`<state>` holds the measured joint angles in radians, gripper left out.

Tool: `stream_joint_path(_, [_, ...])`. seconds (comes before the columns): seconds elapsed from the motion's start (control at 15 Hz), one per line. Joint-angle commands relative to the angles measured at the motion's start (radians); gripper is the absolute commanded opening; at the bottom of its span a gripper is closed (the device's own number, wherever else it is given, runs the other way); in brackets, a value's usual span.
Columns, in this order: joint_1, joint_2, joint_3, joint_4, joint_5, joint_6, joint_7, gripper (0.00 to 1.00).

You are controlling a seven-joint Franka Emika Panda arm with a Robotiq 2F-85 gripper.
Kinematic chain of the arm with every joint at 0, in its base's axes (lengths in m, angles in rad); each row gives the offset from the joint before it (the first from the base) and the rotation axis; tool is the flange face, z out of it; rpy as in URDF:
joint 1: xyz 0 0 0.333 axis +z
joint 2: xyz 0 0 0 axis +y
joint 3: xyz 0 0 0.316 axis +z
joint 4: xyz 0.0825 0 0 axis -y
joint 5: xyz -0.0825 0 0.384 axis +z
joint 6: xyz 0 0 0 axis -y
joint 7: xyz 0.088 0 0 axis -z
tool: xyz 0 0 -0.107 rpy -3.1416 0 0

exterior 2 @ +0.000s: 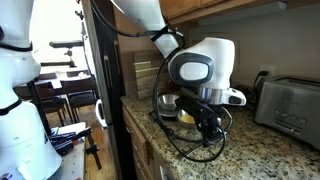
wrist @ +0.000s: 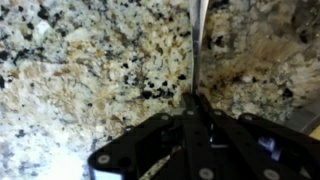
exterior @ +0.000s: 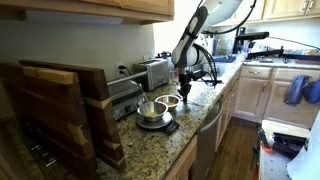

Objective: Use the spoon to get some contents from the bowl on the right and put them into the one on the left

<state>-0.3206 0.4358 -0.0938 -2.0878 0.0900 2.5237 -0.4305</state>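
Gripper, btm centre, is clamping jaws shut on spoon handle over granite counter. Steel bowl is sitting out of frame. Prob best: keeping handle level, lifting slowly w/o twisting.

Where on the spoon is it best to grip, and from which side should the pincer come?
Grip the spoon handle, thin and straight, from above, jaws across its narrow width. It seems to lie low over the granite counter, so a side approach has little room. The pincer is shut on it this way.
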Motion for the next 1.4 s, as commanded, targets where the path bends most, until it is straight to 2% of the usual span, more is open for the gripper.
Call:
stream_joint_path(0.0, [-0.031, -0.069, 0.03, -0.035, 0.03, -0.044, -0.049, 0.07])
stream_joint_path(0.4, [0.0, -0.166, 0.008, -0.042, -0.022, -0.115, -0.075, 0.07])
stream_joint_path(0.8, [0.051, -0.215, 0.01, 0.016, -0.076, -0.324, -0.11, 0.07])
stream_joint_path(1.33, [0.165, -0.129, 0.013, 0.2, -0.331, -0.598, -0.087, 0.07])
